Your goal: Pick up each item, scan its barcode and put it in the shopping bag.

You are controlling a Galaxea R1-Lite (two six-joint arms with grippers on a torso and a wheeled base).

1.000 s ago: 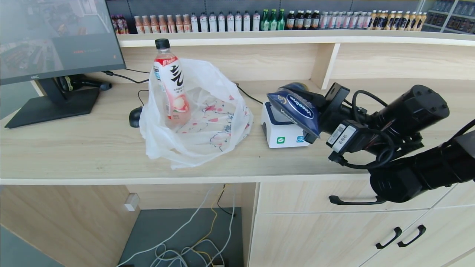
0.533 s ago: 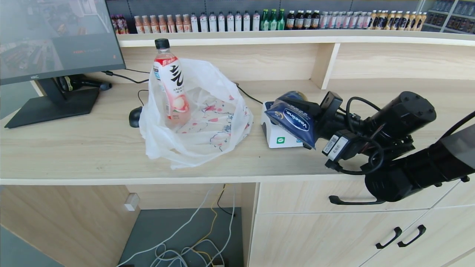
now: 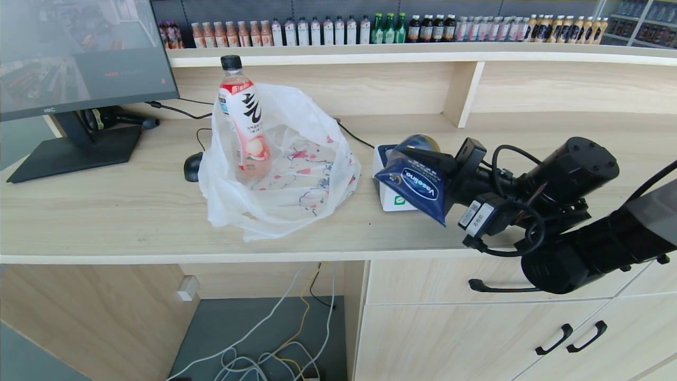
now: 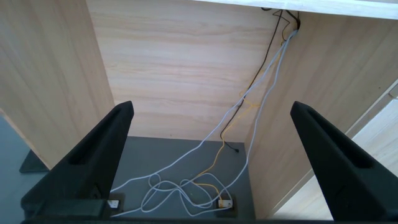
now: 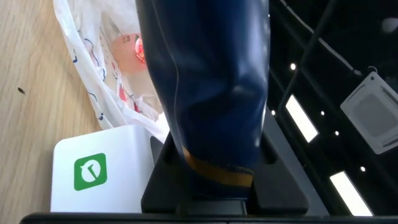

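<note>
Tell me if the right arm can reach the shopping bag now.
Likely yes: the right gripper, holding the blue tube by the scanner, sits beside the shopping bag with nothing between.

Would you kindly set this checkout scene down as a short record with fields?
Held item: dark blue soft tube, in right gripper
Its place: at the white box scanner on the light wooden counter
Bag: white plastic shopping bag, open, beside the scanner
In bag: pink-labelled clear drink bottle, upright
Left gripper: open, empty, below the countertop
</note>
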